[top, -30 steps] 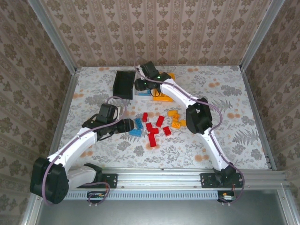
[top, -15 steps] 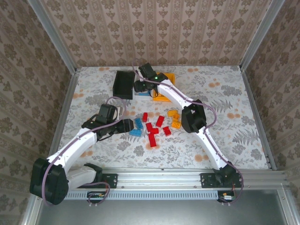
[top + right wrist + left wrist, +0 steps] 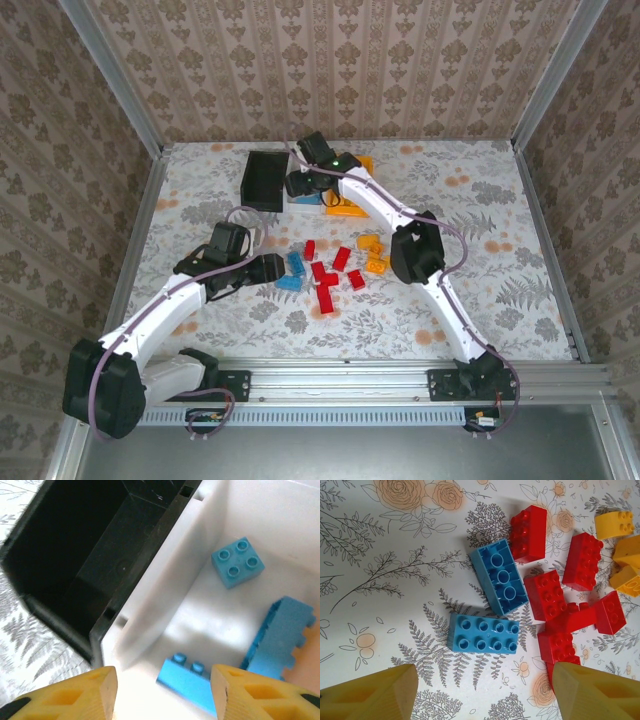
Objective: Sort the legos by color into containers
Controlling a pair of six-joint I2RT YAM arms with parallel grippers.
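Stayed clear of red legos (image 3: 547,595) touching blue legos (image 3: 499,577) nearside of white bin (image 3: 165,580) w/ open left tool (image 3: 483,685); right tool (image 3: 161,672) open over bin.

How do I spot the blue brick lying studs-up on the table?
On the flowered table, find the red bricks in the middle; two blue ones lie at their left edge. The blue brick lies flat, eight studs up; its blue neighbour shows hollow tubes.
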